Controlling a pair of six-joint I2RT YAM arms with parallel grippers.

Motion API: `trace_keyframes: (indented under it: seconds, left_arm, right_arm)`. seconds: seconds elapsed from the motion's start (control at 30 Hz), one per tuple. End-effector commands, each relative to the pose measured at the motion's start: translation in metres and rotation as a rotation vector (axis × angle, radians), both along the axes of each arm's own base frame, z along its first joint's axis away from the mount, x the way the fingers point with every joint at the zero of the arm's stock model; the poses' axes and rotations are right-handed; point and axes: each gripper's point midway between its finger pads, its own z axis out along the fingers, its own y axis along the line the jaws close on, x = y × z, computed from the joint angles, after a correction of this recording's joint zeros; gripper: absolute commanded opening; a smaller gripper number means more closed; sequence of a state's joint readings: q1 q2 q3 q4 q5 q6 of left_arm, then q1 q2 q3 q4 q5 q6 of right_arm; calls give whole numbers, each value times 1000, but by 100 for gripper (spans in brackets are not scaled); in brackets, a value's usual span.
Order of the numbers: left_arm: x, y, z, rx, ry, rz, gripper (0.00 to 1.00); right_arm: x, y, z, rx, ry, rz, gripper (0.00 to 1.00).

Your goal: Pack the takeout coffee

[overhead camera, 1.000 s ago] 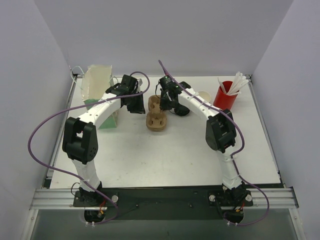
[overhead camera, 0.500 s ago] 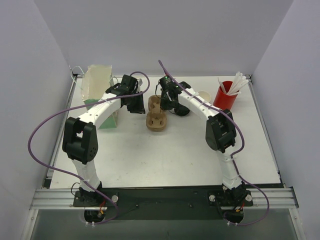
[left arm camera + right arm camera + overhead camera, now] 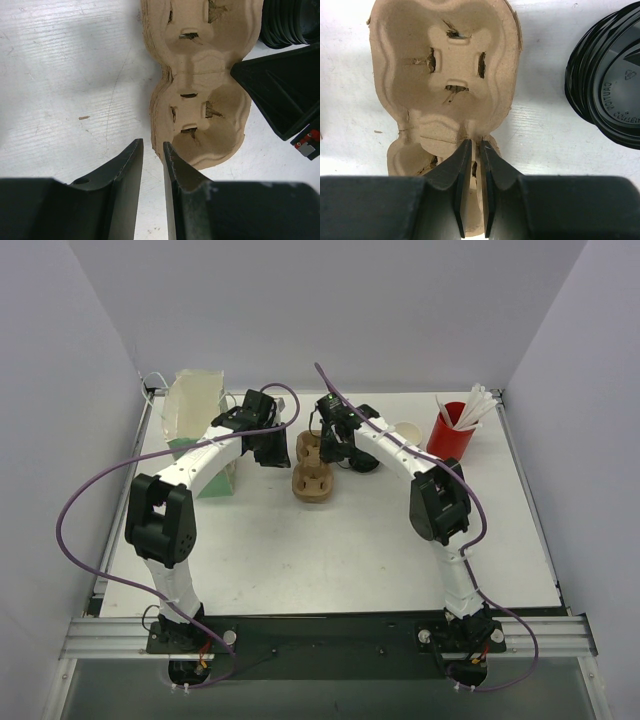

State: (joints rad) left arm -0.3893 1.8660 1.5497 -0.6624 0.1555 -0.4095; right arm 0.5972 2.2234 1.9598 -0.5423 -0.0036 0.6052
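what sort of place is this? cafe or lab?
Probably a lab robot cell mocked up as a coffee counter: plain white walls around a white table, with brown moulded-pulp cup carriers, round black plastic lids and a red cup of white sticks as props.

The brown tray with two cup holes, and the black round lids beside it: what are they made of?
The tray looks like moulded paper pulp: matte tan, slightly fibrous, with ragged punched slits. The black lids look like thin plastic: smooth, faintly glossy, with raised lettering and ribbed rims.
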Motion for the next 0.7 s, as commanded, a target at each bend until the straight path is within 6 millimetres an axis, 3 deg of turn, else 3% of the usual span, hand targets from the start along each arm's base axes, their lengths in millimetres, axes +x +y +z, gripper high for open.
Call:
trace_keyframes:
  seconds: [0.0, 0.23, 0.67]
  left_arm:
    - [12, -2, 6, -19, -42, -4, 33]
    - [12, -1, 5, -18, -39, -4, 33]
    - [12, 0, 6, -18, -41, -4, 33]
  right_arm:
    - [2, 1, 7, -20, -16, -4, 9]
    - [3, 1, 8, -19, -14, 1, 5]
    - [2, -1, 2, -30, -1, 6, 8]
